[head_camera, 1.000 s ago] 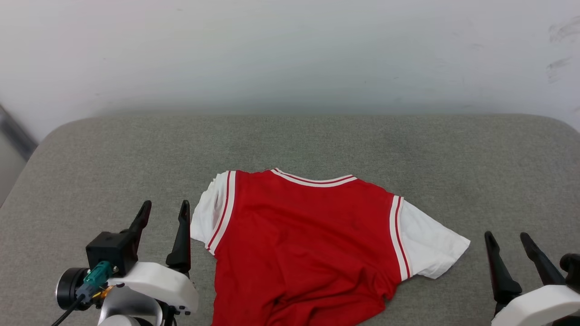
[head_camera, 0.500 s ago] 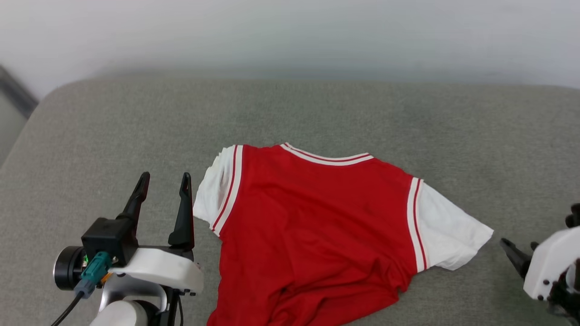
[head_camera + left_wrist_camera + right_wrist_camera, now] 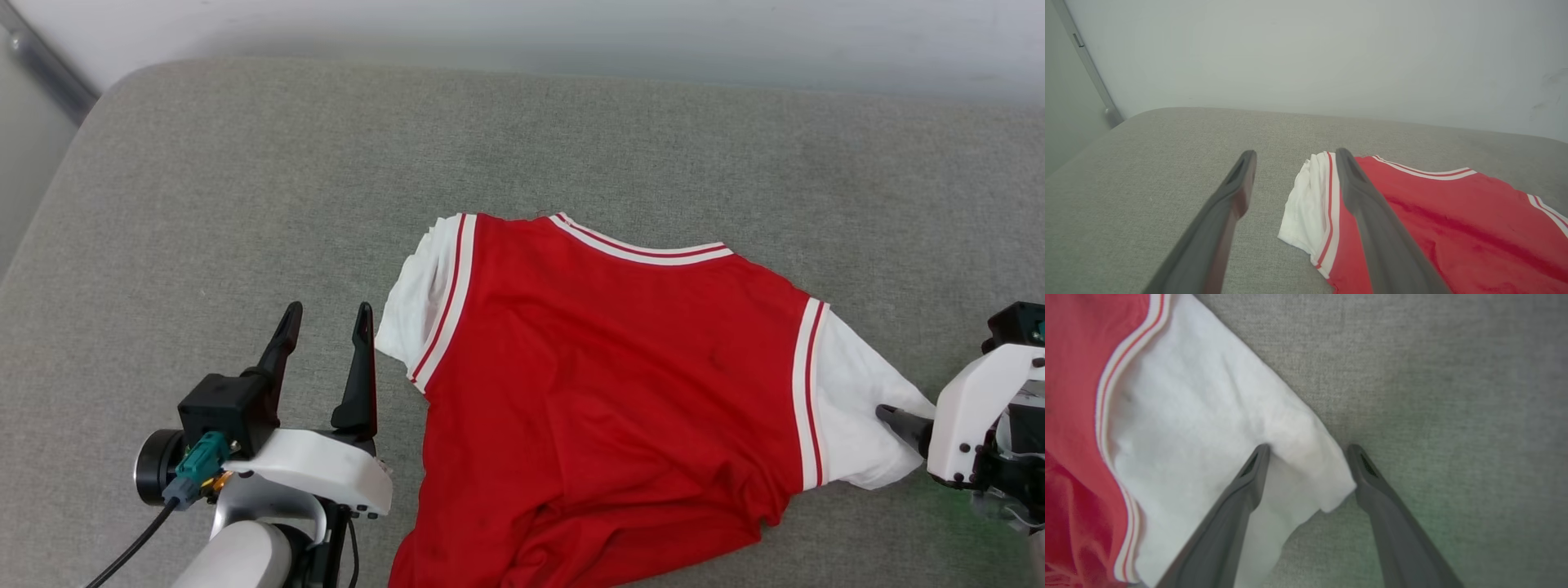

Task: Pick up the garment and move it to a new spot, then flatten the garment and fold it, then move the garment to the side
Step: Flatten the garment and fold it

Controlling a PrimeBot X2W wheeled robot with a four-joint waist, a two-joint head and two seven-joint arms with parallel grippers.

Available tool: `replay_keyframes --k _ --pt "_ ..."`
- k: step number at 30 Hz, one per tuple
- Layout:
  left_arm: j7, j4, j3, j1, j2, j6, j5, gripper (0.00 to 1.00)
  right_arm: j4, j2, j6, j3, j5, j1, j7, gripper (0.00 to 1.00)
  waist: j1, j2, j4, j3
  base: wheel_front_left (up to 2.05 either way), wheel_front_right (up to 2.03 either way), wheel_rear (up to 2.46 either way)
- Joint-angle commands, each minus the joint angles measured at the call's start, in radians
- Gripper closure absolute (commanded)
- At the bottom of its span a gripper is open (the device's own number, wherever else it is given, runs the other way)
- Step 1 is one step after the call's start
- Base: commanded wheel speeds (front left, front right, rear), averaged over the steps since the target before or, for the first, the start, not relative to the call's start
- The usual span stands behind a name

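The garment, a red jersey with white sleeves and striped trim, lies spread on the grey cushion, neckline away from me. My left gripper is open, just left of the left sleeve, with nothing between its fingers. My right gripper is open and low at the tip of the right sleeve. In the right wrist view, that gripper straddles the sleeve's outer corner. One finger rests on the white cloth, the other on the cushion beside it.
A pale wall runs along the cushion's far edge. A grey metal strip stands beyond the rounded back-left corner. Bare cushion stretches left of the garment and behind it.
The head camera has tipped down and turned, shifting the whole picture. My right gripper has come in from the lower right onto the right sleeve's tip. The left gripper stays beside the left sleeve.
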Motion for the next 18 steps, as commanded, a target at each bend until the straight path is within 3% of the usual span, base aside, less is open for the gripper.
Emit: replay_keyframes --k 1,2,3,11,18 --pt "0.000 0.005 0.002 0.002 -0.001 -0.005 -0.008 0.00 0.074 0.032 0.000 0.036 0.021 0.049 0.044 0.00 -0.0001 0.0000 0.000 -0.001 0.00 0.00 0.00" --pt "0.005 0.011 0.001 0.006 0.000 -0.008 -0.013 0.00 0.085 0.032 0.000 0.049 0.028 0.049 0.051 0.66 -0.0001 0.0000 -0.002 -0.003 0.00 0.00 0.00" --pt "0.007 0.014 0.001 0.010 0.003 -0.009 -0.017 0.00 0.089 0.029 0.000 0.058 0.034 0.045 0.043 1.00 -0.0001 0.0000 -0.006 -0.007 0.00 0.00 0.00" --pt "0.065 0.024 0.039 -0.040 0.070 -0.052 -0.059 0.00 0.000 -0.043 0.000 0.080 0.039 -0.053 -0.106 1.00 -0.0001 0.0000 -0.056 -0.056 0.00 0.00 0.00" --pt "0.273 0.067 0.042 -0.231 0.160 -0.162 -0.128 0.00 -0.138 -0.052 0.000 0.075 0.012 -0.044 -0.142 1.00 -0.0001 0.0000 -0.120 -0.046 0.00 0.00 0.00"
